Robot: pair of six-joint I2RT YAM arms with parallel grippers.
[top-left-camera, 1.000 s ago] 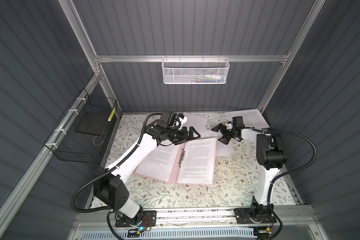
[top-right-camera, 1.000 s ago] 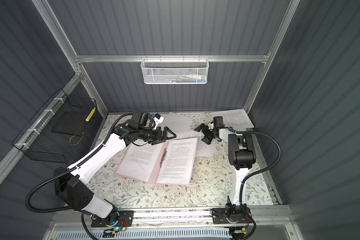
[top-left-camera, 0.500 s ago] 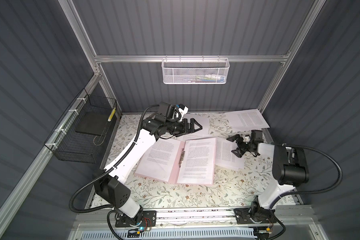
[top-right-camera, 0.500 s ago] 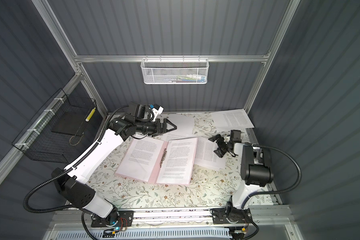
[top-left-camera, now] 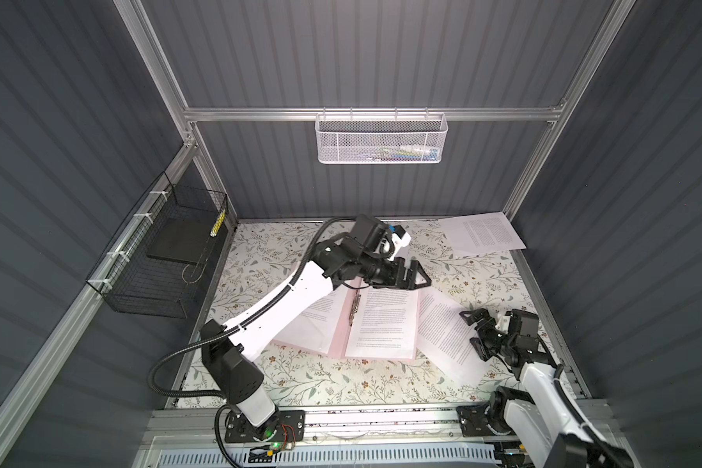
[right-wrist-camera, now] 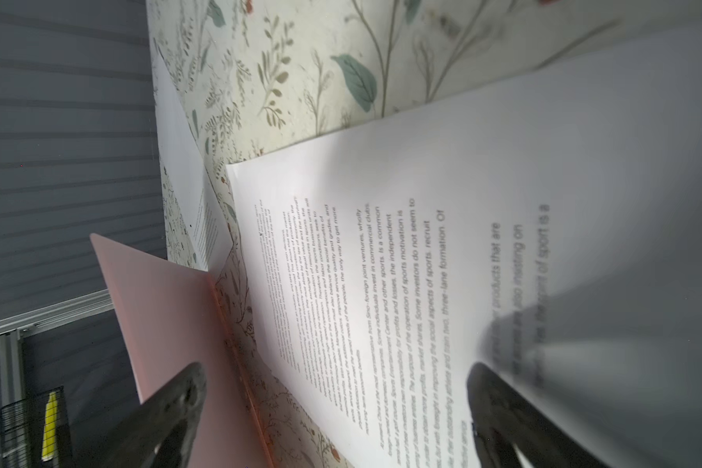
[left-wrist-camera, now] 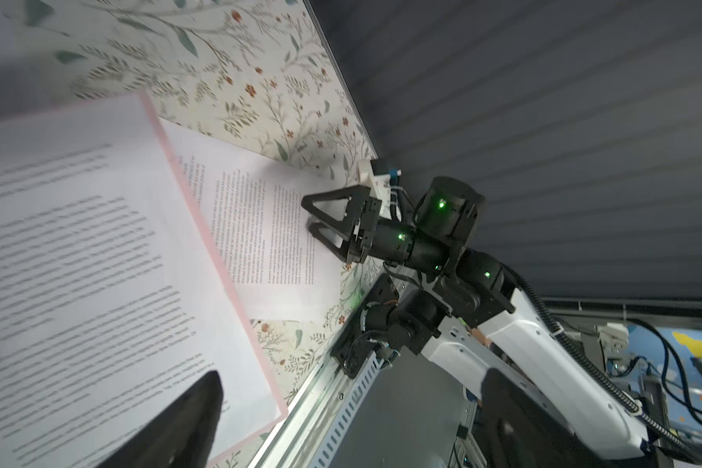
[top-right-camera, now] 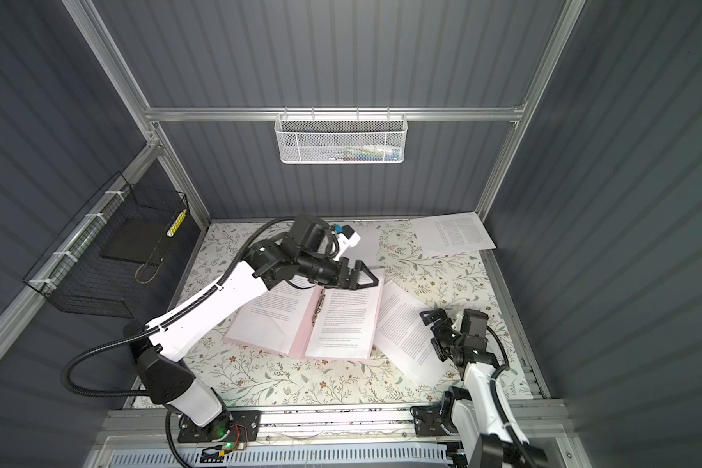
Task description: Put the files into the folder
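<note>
Both empty: left fingers [left-wrist-camera: 187, 425] spread above folder [top-left-camera: 339, 342], right fingers [left-wrist-camera: 329, 194] spread over sheet [top-left-camera: 442, 336].

Grey ribbed walls [top-left-camera: 381, 60] surround a floral tabletop [top-left-camera: 341, 381], perhaps cloth-covered.

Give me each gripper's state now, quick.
Left gripper: open, empty, above the far edge of the folder.
Right gripper: open, empty, at the loose sheet beside the folder.
</note>
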